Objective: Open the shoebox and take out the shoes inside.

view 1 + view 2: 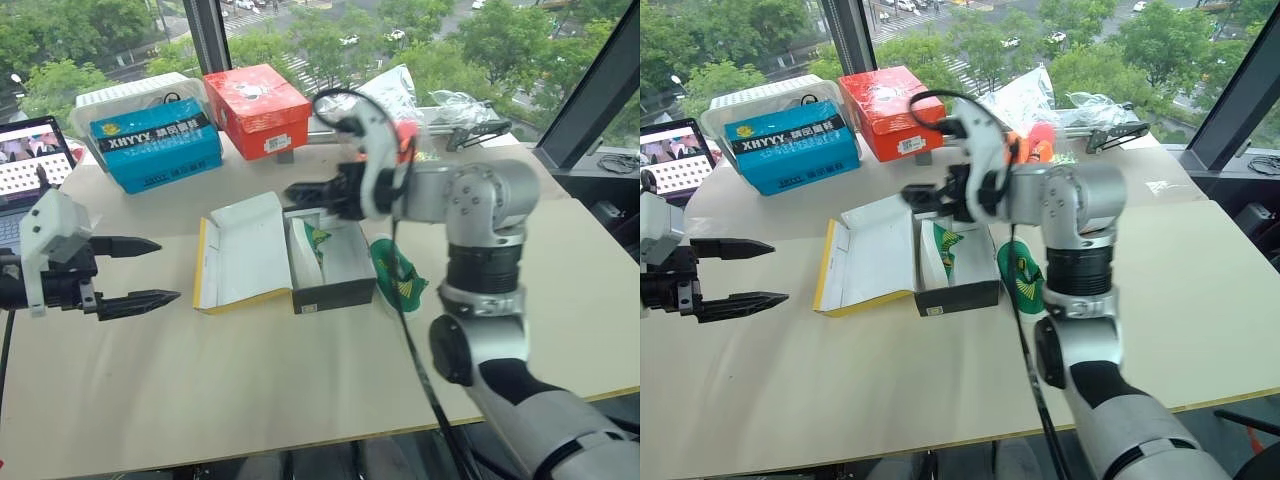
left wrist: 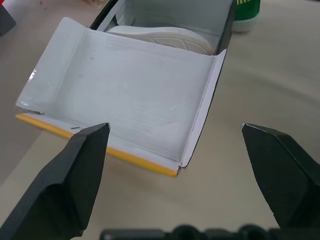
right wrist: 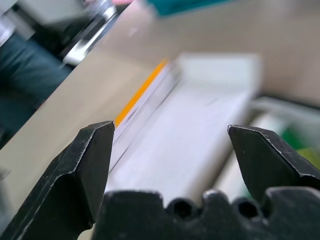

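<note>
Above the shoebox [image 1: 330,262], the right gripper [image 1: 300,192] hangs with fingers spread and empty, and reaching for the remaining shoe [image 1: 308,244] could shove the light box along.

Right arm [image 1: 470,215] covers part of the green shoe [image 1: 398,275] lying on the table beside the shoebox [image 1: 330,262]. The second shoe [image 2: 165,36] inside is half hidden by the box wall and lid flap. Laptop [image 1: 30,160] cut by the frame edge. Right wrist view is motion-blurred; lid lettering unreadable.
</note>
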Action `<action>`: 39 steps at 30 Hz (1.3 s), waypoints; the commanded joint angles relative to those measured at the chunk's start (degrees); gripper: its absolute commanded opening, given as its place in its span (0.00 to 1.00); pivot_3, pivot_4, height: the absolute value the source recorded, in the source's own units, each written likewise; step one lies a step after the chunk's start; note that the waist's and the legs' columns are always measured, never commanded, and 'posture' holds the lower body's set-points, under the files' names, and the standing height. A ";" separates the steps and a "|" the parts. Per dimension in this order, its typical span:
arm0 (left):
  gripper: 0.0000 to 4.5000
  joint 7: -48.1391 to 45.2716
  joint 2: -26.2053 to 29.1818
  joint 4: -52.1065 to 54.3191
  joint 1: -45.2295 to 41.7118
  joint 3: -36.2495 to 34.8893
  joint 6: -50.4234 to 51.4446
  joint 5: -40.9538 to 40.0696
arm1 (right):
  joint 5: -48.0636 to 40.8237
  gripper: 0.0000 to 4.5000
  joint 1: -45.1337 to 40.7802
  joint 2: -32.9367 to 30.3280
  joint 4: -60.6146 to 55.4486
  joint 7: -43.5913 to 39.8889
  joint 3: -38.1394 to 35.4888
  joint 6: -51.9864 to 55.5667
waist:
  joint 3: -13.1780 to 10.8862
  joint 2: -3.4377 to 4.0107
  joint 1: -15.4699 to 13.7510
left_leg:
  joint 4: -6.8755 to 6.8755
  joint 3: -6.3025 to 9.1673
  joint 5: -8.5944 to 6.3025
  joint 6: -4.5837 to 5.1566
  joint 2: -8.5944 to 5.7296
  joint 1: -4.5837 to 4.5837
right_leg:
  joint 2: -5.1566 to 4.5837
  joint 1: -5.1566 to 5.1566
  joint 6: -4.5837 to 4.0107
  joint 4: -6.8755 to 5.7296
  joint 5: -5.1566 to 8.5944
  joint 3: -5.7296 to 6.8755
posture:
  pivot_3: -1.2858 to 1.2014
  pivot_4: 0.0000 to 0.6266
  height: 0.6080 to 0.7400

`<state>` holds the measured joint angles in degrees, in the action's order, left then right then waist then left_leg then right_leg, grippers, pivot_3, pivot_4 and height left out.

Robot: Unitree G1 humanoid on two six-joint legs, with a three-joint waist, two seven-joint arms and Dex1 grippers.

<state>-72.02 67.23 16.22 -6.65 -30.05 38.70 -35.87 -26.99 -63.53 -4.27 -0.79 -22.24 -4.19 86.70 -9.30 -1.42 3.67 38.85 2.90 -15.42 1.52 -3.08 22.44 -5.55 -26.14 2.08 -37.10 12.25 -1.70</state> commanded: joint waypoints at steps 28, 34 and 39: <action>1.00 0.28 1.31 3.38 3.45 -5.31 0.66 -0.32 | 8.10 0.95 9.38 -5.27 8.19 -1.29 15.86 -18.19 | -0.01 0.01 0.40 | 0.01 -0.02 0.03 -0.04 0.02 0.06 | 0.04 -0.09 0.01 -0.01 -0.01 0.01 | 0.52 0.24 1.00; 1.00 0.26 1.44 3.23 3.72 -5.21 0.49 -0.01 | 8.83 0.57 8.99 -4.88 7.90 -1.07 15.49 -19.61 | -0.01 0.01 0.38 | 0.01 -0.01 0.02 -0.04 0.02 0.05 | 0.05 -0.08 0.01 -0.01 -0.01 0.01 | 0.52 0.24 1.00; 1.00 0.62 1.42 2.34 2.24 -3.27 -0.33 0.21 | 8.95 0.20 6.21 -5.28 4.12 0.24 13.43 -17.97 | -0.01 0.01 0.31 | 0.02 -0.02 0.03 -0.04 0.01 0.05 | 0.03 -0.07 0.01 -0.01 -0.01 0.01 | 0.52 0.24 1.00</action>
<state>-71.80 67.38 18.49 -3.23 -32.63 39.48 -35.84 -18.17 -54.23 -9.21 7.68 -22.68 11.47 68.98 -9.32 -1.41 3.99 38.86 2.88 -15.40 1.47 -3.07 22.49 -5.52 -26.22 2.09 -37.11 12.24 -1.68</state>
